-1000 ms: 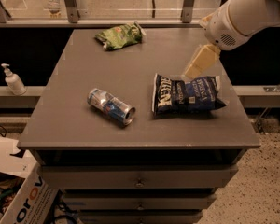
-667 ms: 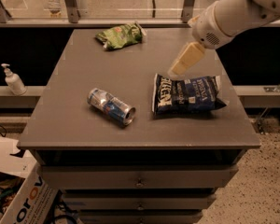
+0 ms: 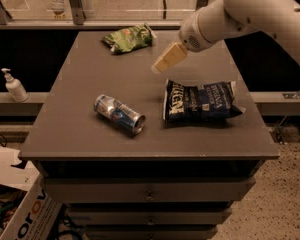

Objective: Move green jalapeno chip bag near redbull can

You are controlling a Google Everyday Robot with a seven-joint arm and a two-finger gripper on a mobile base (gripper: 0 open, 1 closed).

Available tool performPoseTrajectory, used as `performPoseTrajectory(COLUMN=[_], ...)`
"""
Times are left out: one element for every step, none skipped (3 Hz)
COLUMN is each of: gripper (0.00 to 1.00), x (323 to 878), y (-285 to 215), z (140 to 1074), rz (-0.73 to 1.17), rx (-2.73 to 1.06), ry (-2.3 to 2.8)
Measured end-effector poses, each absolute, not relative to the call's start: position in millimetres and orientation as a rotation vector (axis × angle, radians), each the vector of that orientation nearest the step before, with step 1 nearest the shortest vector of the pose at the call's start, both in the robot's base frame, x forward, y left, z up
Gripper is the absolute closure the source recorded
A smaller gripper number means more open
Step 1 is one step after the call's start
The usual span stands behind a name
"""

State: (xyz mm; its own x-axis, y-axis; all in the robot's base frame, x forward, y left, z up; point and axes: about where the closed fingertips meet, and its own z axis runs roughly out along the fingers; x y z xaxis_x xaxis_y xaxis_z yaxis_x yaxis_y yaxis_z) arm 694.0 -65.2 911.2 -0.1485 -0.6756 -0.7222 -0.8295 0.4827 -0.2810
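Task barely begun. Green jalapeno chip bag (image 3: 128, 38) lies at the back edge of the counter (image 3: 75, 79), well apart from the redbull can (image 3: 119, 114), which lies on its side toward the front-left. My gripper (image 3: 168, 59) hovers right of the bag and holds nothing; how open it is, I cannot tell. Grasp and carry are left.

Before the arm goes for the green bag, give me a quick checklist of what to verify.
1. Green bag visible, at the far edge of the table: ok.
2. Gripper not touching it, hanging between it and the blue bag: ok.
3. Path from gripper to green bag unblocked: ok.
4. Can upright: not ok, it lies on its side.
5. Bare table beside the can for the bag: ok.
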Motion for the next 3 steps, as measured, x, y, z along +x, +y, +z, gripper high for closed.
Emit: performPoseTrajectory(gripper=[0.0,0.0,0.0], x=[726.4,757.3,785.5], y=[-45.1,-26.7,-10.9], z=[899.4,880.5,865.2], rz=[0.231,0.24,0.285], rx=[-1.18,-1.12,-1.051], ry=[1.887,1.919,1.948])
